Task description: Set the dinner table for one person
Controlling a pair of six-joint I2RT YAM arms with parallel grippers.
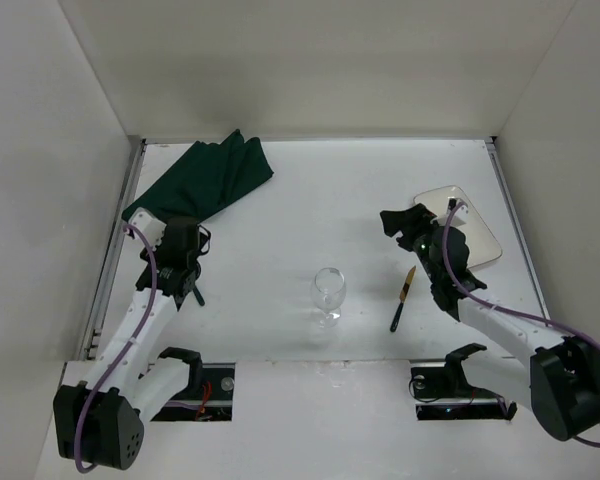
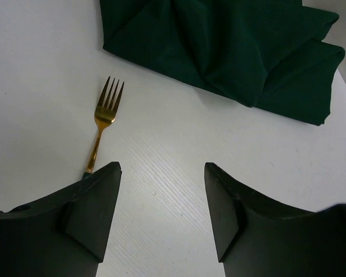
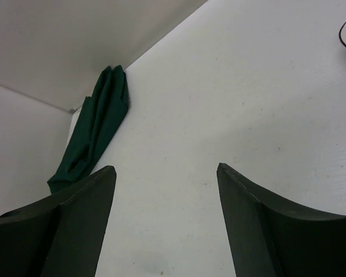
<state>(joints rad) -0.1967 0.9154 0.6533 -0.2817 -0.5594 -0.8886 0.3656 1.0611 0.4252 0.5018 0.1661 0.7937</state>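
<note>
The dinner table (image 1: 300,190) lies under both tools. It is a stiff, smooth white top, nothing to grasp, only to set things on, and hard things will likely slide on it. Metal rails (image 1: 118,240) edge its sides.

The left gripper (image 2: 161,168) has its jaws apart and empty. A soft green cloth (image 2: 230,52) is bunched just ahead, best pinched at a fold, and a thin fork (image 2: 104,124) lies flat ahead-left.

The right gripper (image 3: 166,168) is also spread and empty, with bare room ahead. A plate (image 1: 480,235) is close on its right, a knife (image 1: 403,298) near behind, and a fragile glass (image 1: 329,290) stands between the arms.
</note>
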